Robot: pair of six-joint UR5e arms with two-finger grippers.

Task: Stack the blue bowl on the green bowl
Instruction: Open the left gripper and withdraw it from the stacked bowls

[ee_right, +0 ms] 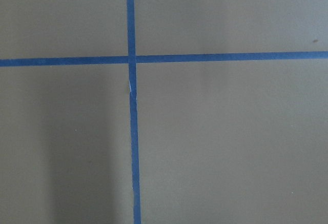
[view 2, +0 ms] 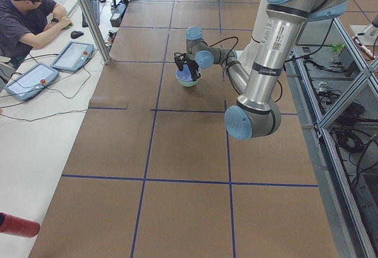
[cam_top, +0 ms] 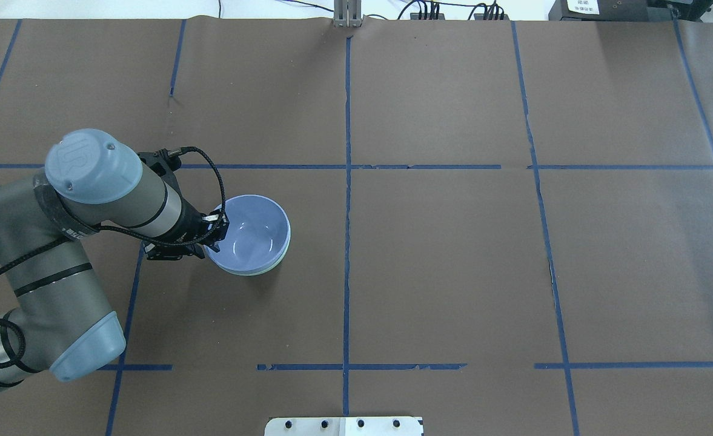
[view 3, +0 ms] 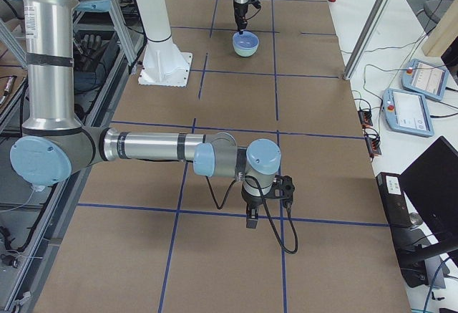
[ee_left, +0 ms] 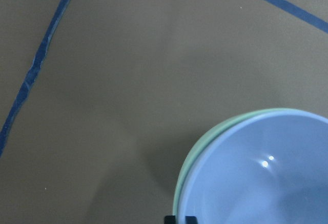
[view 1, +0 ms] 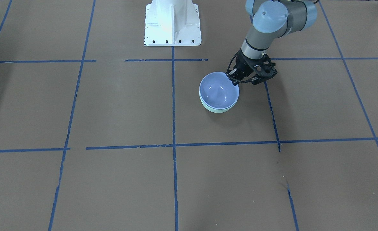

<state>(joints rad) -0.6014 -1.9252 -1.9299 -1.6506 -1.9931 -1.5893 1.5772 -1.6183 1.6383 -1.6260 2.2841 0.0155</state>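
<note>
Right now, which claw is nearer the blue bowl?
Left. The left claw pinches the blue bowl at its rim, on the side toward its own arm. The right claw hangs far away toward the table end on the robot's right, nowhere near the bowl.

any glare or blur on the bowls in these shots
Left wrist view: two small white glints inside the glossy periwinkle-blue bowl, edges slightly soft. Overhead view: curved highlights inside it, soft shadow beside it. Front view: faint streaks.
</note>
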